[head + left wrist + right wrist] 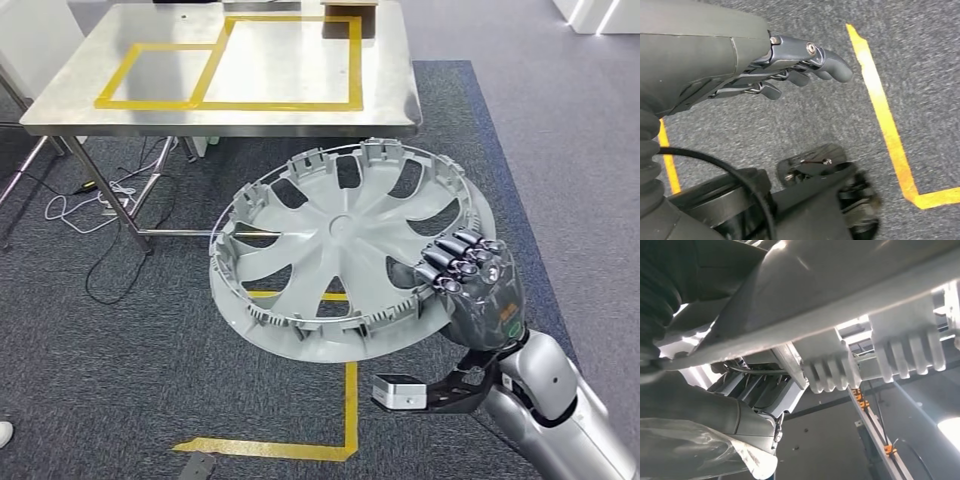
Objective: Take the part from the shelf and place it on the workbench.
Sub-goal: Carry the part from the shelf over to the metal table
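The right hand (474, 285) grips the hubcap (343, 235) by its near rim, the wide, stiff, light-looking disc jutting forward toward the workbench (68, 95), while the left hand (791, 65) hangs empty, fingers loosely extended.

Yellow floor tape (349, 415) is running in lines across grey carpet (90, 340). Loose cables (98, 205) are trailing on the carpet near crossed metal legs (106, 190). A small dark part of the left arm is showing near the tape's left end.
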